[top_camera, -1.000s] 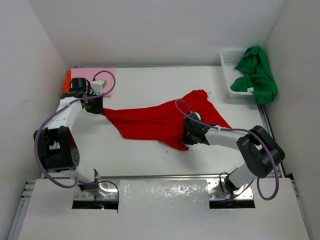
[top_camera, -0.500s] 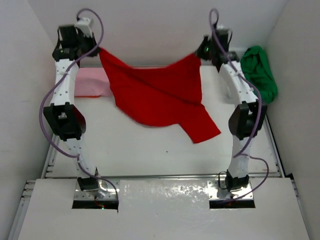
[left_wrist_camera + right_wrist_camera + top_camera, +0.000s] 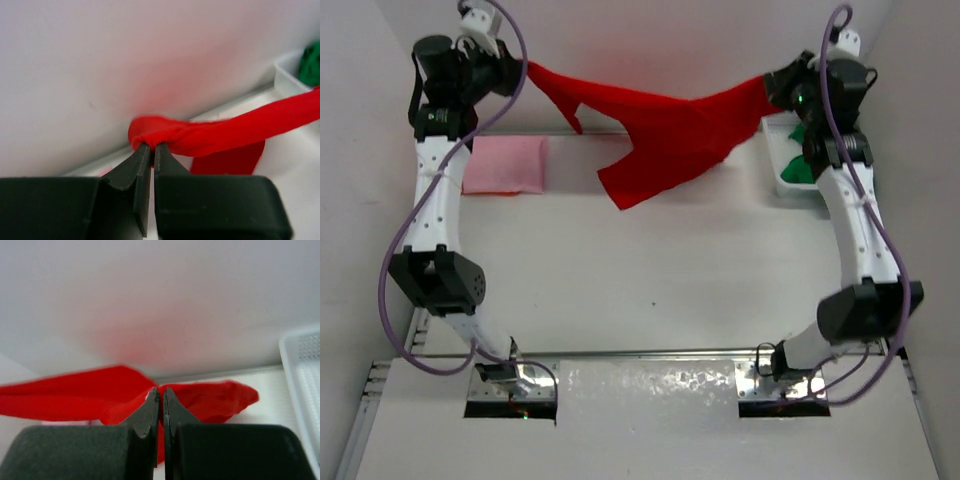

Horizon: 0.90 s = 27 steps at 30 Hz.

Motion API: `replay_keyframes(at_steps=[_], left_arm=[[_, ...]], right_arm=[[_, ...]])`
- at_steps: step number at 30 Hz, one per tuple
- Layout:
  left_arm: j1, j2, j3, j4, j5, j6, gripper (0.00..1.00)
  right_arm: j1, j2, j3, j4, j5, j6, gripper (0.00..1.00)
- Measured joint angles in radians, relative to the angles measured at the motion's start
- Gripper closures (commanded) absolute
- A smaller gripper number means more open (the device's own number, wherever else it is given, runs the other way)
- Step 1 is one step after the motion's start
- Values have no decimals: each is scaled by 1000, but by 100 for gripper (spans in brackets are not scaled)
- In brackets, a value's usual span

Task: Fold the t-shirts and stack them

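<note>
The red t-shirt point(image 3: 660, 130) hangs stretched in the air between both grippers, high above the back of the table. My left gripper point(image 3: 520, 70) is shut on its left end point(image 3: 165, 135). My right gripper point(image 3: 772, 88) is shut on its right end point(image 3: 200, 397). The cloth sags in the middle with a flap hanging down. The folded pink t-shirt point(image 3: 505, 165) lies flat at the back left of the table. The green t-shirt point(image 3: 798, 168) is mostly hidden behind my right arm, in the basket. The orange t-shirt is out of view.
A white mesh basket point(image 3: 782, 182) stands at the back right, also in the right wrist view point(image 3: 302, 370). White walls close in the table at the back and both sides. Both arms are raised and reach far back.
Both grippers have lifted the red t-shirt off the table and raised it high, then moved apart, pulling it taut. One second ago it lay partly on the table.
</note>
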Motion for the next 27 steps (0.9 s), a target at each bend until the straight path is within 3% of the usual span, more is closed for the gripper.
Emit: replay_keyframes(at_steps=[9,13,17,23,27], left_arm=[[11,-213,-436,-186,-85,214,100],[40,-252,-481,-331,-126,269,100],[53,-231,-292,-513,-130,282,100],[53,-166,304,-613,-124,266,100],[54,-249,438,-628,-124,263,100]], right_arm=[[11,-444,-655,1,-12,-106,100],[11,-583,-734,-161,-12,-146,100],[11,-587,-507,-359,0,-225,100],[10,-520,114,-473,45,-340,100],[11,-578,246,-476,68,-381,100]])
